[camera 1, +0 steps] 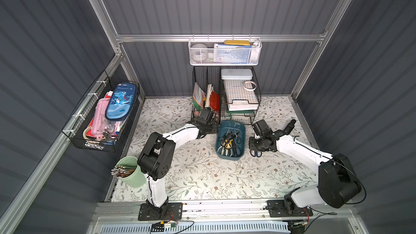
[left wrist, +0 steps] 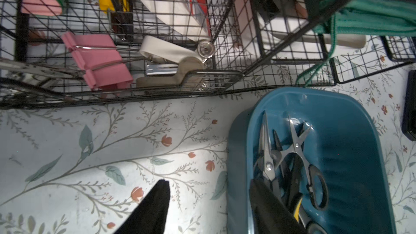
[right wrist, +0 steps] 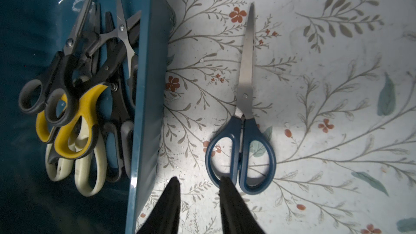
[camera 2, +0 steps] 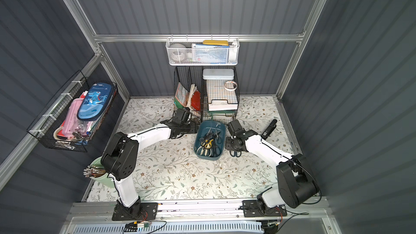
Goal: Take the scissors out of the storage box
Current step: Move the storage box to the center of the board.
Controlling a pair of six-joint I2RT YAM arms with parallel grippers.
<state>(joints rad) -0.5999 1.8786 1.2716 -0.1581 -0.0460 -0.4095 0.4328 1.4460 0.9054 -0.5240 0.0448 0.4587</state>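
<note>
walls: dark grey ribbed panels [camera 1: 225,3] | frame: aluminium rails [camera 1: 157,38] | counter [camera 1: 202,176]: pale floral print | light: brightest lower centre

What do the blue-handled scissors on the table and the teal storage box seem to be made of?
The blue-handled scissors: blades look like bare steel, with a grey sheen and a rivet; handles probably smooth blue plastic. The storage box: apparently glossy teal moulded plastic, with highlights on its rounded walls.

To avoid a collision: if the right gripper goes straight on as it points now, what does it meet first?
Probably the blue-handled scissors: one fingertip of the right gripper overlaps their handle loop; the other is over bare table beside the storage box. Depth is unclear.
</note>
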